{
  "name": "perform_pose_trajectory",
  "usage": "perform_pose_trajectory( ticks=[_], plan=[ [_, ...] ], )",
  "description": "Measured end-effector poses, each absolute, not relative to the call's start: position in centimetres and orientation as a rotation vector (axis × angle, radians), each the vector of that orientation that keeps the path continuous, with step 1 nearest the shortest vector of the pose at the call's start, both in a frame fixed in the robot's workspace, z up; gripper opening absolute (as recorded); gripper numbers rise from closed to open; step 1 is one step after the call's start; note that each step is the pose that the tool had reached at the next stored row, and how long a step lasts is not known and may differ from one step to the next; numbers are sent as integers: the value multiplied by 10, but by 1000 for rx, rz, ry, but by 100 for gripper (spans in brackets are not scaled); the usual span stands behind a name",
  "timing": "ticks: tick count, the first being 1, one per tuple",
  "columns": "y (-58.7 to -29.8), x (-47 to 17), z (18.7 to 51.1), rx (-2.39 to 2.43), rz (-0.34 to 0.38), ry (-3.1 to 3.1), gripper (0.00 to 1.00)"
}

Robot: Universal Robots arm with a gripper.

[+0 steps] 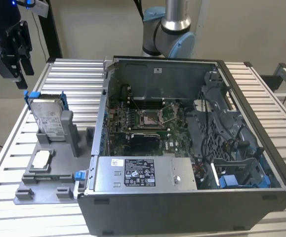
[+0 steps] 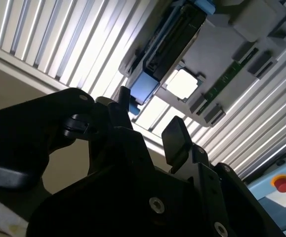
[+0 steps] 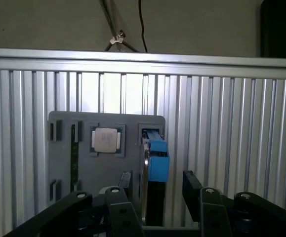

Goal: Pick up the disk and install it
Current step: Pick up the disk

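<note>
Now your gripper [image 3: 158, 183] hangs released and empty over the disk [image 1: 47, 117], upright at the holder's [image 1: 38, 190] edge; descend off-centre and a finger could strike its frame

The silver, white-labelled, blue-framed disk [image 1: 48, 117] stood on edge, apparently slotted into the grey fixture [image 1: 44, 190].
</note>
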State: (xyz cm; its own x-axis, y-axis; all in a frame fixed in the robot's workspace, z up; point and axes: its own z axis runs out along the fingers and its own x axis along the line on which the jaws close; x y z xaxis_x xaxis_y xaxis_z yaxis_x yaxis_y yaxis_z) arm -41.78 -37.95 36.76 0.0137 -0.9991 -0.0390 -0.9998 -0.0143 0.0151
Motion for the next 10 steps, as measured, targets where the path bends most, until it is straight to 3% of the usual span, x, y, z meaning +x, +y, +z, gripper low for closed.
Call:
perform_pose_trajectory(
  ticks=[10],
  plan=[
    [-378,-417,354,-2235,37,2204,100]
  ],
)
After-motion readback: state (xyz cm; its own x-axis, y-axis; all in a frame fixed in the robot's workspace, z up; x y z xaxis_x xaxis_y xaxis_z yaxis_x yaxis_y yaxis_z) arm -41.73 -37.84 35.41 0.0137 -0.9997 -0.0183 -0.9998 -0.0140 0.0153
